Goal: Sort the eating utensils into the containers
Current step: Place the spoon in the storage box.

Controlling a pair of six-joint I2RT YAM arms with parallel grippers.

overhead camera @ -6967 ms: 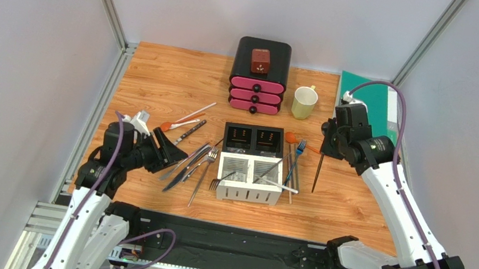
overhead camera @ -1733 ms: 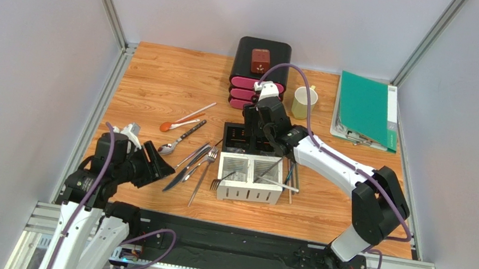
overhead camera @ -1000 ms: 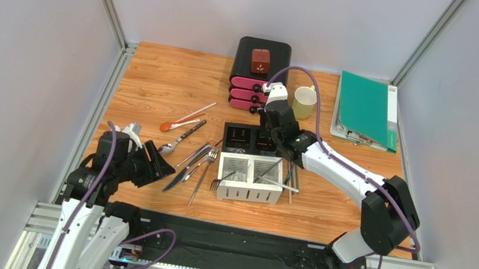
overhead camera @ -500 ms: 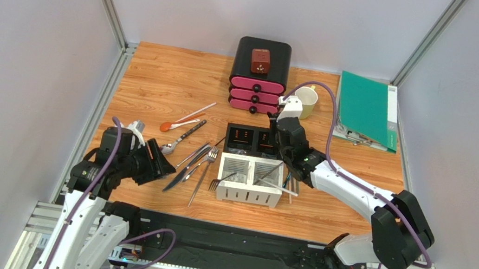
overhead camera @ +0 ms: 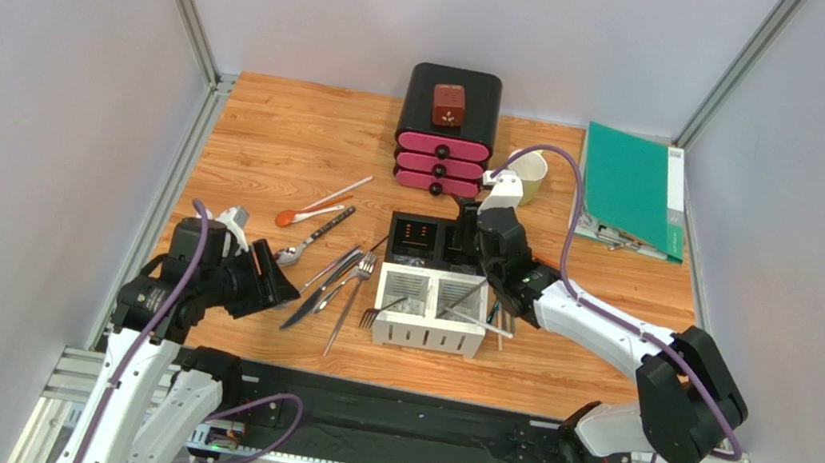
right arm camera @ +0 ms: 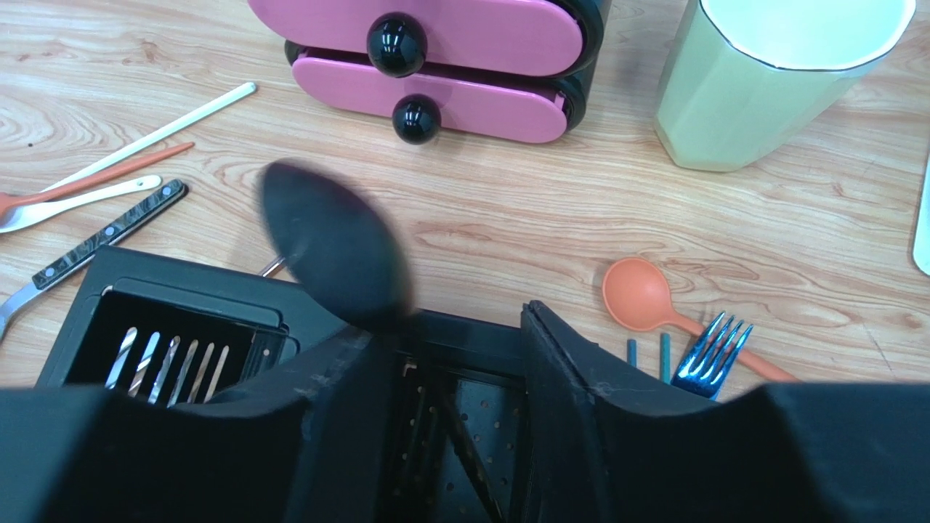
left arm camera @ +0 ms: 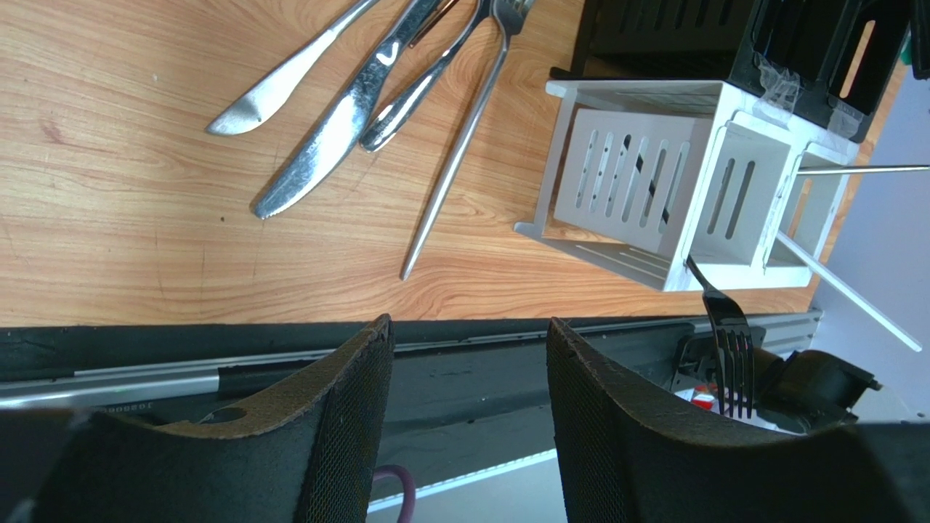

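Your right tool (right arm camera: 448, 327) is apart around the glossy black plastic spoon (right arm camera: 333, 262), oval bowl up in the caddy's (right arm camera: 142, 278) perforated black rear compartment, while your left tool (left arm camera: 467, 325) gapes wide over the woodgrain bench's (left arm camera: 109, 218) near edge.

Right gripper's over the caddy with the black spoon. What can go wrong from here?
1. The black spoon sits tilted and blurred between the right gripper's open fingers; it may miss the black compartment or lean out.
2. Silver handles poke out of the white compartment; the right arm's retreat might snag them.
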